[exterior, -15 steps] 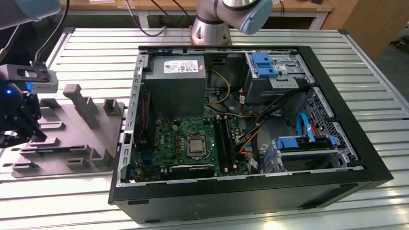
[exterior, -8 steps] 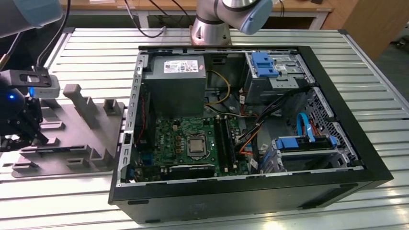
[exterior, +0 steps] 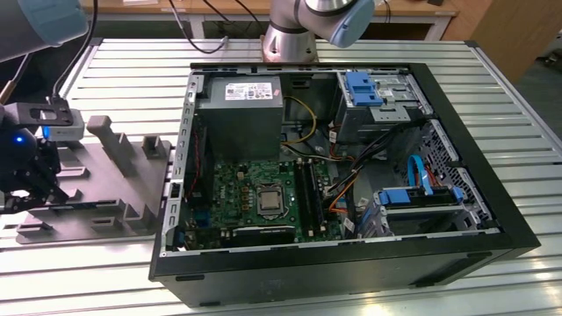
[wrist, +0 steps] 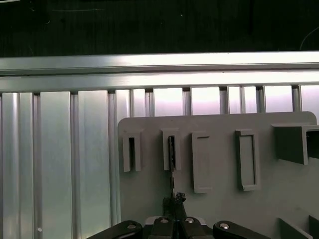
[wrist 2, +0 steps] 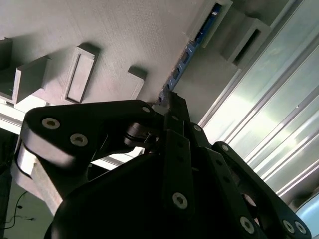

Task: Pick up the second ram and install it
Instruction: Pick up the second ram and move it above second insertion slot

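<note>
Jaws clamped on end of ram [wrist: 171, 152], which sits in tray [exterior: 92, 201] slot, 9 o'clock of case [exterior: 351, 263] in the exterior view. Thin grip — a skewed pull could bind or drop it.

Exterior view: illumination is diffuse and comes from above. The slatted metal table [exterior: 369, 56] renders bright with a mild sheen and no hard shadows. The open computer case [exterior: 518, 243] is dimmer inside, with soft shadow along its walls. The arm casing [exterior: 39, 23] at the exterior view's left is out of focus. First wrist view: strong glare runs along the table's edge rail, and the area beyond it is nearly black. The grey tray [wrist: 219, 169] is evenly lit and matte. Second wrist view: the gripper [wrist 2: 168, 97], closed on the second ram [wrist 2: 185, 55], is an underexposed dark mass, and the table slats behind it are washed out.
</note>
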You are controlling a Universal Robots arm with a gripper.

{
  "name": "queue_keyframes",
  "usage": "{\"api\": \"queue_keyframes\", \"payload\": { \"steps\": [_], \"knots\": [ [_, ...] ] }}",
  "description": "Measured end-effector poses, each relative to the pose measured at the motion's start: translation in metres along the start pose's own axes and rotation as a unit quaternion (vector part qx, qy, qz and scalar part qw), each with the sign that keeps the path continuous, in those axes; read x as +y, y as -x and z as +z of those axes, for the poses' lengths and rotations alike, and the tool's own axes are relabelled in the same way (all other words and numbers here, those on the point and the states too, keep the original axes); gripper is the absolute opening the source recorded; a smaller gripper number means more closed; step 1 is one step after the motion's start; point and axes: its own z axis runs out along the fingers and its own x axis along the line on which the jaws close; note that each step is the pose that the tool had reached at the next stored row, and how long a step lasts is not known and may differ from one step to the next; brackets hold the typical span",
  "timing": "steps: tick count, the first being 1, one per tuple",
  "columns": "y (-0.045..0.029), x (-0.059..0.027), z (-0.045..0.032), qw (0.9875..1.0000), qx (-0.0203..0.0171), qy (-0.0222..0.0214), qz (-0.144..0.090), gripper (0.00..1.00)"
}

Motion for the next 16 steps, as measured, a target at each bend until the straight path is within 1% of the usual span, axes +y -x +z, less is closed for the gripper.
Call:
{"api": "queue_keyframes", "payload": {
  "steps": [6,13,14,15,16],
  "knots": [
    [-0.0001,-0.0002,0.0048,1.0,0.0,0.0,0.0,0.1],
    [-0.0001,-0.0003,0.0053,1.0,-0.0005,0.0,0.0,0.1],
    [-0.0001,-0.0003,0.0053,1.0,-0.0008,0.0,0.0,0.11],
    [-0.0001,-0.0003,0.0053,1.0,-0.0009,0.0,0.0,0.17],
    [-0.0001,-0.0003,0.0052,1.0,-0.0009,0.0,0.0,0.17]
  ]
}}
